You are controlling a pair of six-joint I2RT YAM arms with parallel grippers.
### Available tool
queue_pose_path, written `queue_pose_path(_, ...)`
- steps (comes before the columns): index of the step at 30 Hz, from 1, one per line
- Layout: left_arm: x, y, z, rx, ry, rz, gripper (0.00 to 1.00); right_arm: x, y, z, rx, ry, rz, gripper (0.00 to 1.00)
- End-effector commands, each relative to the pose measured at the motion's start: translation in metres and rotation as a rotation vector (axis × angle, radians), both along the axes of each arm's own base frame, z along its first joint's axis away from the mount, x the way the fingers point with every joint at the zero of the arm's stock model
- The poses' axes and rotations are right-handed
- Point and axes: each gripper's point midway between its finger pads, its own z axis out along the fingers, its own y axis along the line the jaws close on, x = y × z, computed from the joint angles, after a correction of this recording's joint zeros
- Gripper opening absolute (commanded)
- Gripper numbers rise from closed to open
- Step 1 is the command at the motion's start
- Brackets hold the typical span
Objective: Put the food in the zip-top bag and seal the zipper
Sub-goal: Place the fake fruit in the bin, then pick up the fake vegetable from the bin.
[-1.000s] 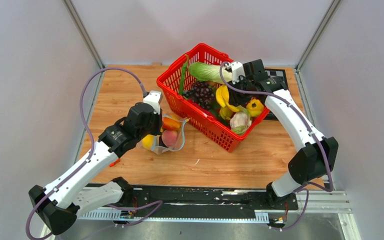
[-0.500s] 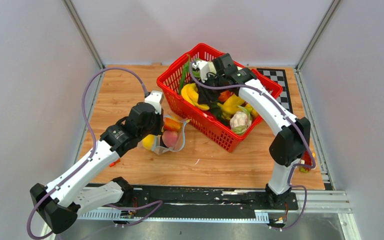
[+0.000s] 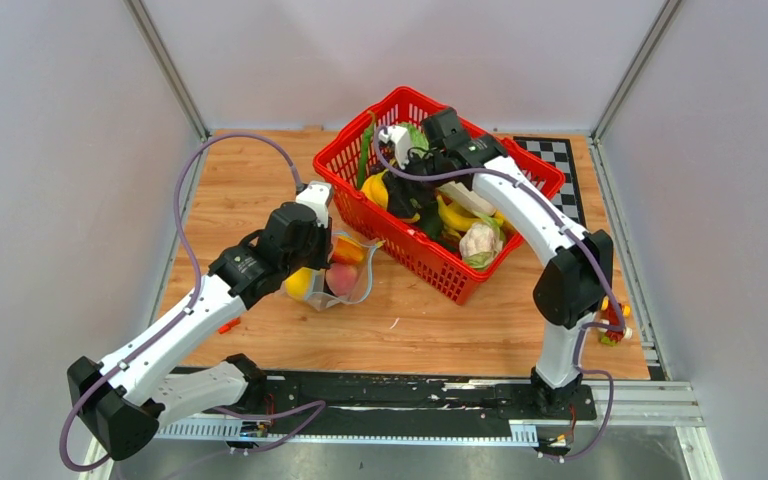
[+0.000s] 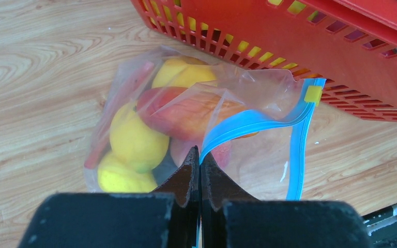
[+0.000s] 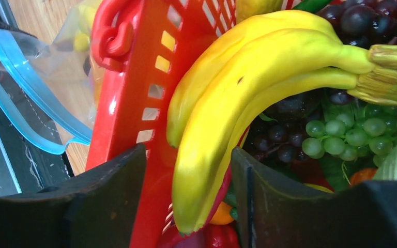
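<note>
The clear zip-top bag (image 3: 345,272) lies on the table against the red basket's near-left wall. It holds yellow round fruits (image 4: 134,142), a pinkish peach (image 4: 186,111) and an orange piece. My left gripper (image 4: 200,154) is shut on the teal zipper strip (image 4: 253,121) and holds the mouth up; it also shows in the top view (image 3: 318,240). My right gripper (image 5: 188,155) is inside the basket with its jaws wide. The banana bunch (image 5: 238,88) lies between them, with a gap on the left side. In the top view the right gripper (image 3: 392,185) is at the basket's left wall.
The red basket (image 3: 345,140) holds dark grapes (image 5: 367,15), green grapes (image 5: 341,134), a white cauliflower (image 3: 480,240) and a green cabbage. A checkerboard mat (image 3: 560,155) lies behind it. A small toy (image 3: 610,325) lies by the right arm's base. Grey walls enclose the table.
My right gripper has swung left across the basket to its left wall, and the banana bunch has moved there with it. My left arm has shifted slightly, still gripping the zipper.
</note>
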Motion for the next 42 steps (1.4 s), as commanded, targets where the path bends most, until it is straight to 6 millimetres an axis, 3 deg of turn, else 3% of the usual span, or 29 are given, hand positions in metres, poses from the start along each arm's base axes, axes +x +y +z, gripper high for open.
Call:
queue_pose_path(1, 0.006, -0.003, 0.015, -0.024, -0.04, 0.003, 0.0, -0.006, -0.006, 0.043, 0.091, -0.041, 0.002, 0.65)
queue_pose_path(5, 0.006, -0.001, 0.016, -0.016, -0.044, 0.007, 0.0, 0.026, -0.044, 0.085, 0.178, -0.203, -0.186, 0.77)
queue_pose_path(7, 0.006, -0.002, 0.016, -0.02, -0.046, 0.006, 0.0, 0.052, -0.073, 0.085, 0.172, -0.25, -0.349, 0.83)
queue_pose_path(10, 0.006, -0.002, 0.017, -0.024, -0.046, 0.004, 0.0, 0.08, -0.107, 0.059, 0.065, -0.245, -0.471, 0.83)
queue_pose_path(15, 0.005, -0.002, 0.016, -0.023, -0.045, 0.003, 0.0, 0.095, -0.121, 0.002, -0.122, -0.192, -0.414, 0.88)
queue_pose_path(18, 0.005, -0.003, 0.016, -0.027, -0.044, 0.0, 0.0, 0.099, -0.115, -0.024, -0.161, -0.155, -0.346, 0.91)
queue_pose_path(23, 0.005, -0.003, 0.017, -0.028, -0.044, 0.002, 0.0, 0.134, -0.131, -0.053, -0.287, -0.201, -0.439, 0.92)
queue_pose_path(26, 0.004, -0.002, 0.017, -0.027, -0.044, -0.001, 0.0, 0.144, -0.137, -0.056, -0.315, -0.204, -0.487, 0.86)
queue_pose_path(27, 0.004, -0.001, 0.017, -0.025, -0.043, 0.002, 0.0, 0.146, -0.135, -0.05, -0.298, -0.215, -0.498, 0.81)
queue_pose_path(30, 0.004, 0.001, 0.016, -0.016, -0.045, 0.008, 0.0, 0.147, -0.134, -0.028, -0.236, -0.264, -0.537, 0.51)
queue_pose_path(33, 0.004, 0.002, 0.016, -0.013, -0.043, 0.012, 0.0, 0.131, -0.134, 0.003, -0.191, -0.285, -0.529, 0.25)
queue_pose_path(36, 0.004, 0.003, 0.016, -0.009, -0.045, 0.015, 0.0, 0.109, -0.136, 0.048, -0.128, -0.339, -0.53, 0.18)
queue_pose_path(39, 0.005, 0.001, 0.017, -0.013, -0.047, 0.011, 0.0, 0.083, -0.14, 0.084, -0.064, -0.397, -0.525, 0.18)
queue_pose_path(42, 0.007, -0.001, 0.017, -0.012, -0.046, 0.01, 0.0, 0.052, -0.146, 0.1, -0.036, -0.395, -0.523, 0.21)
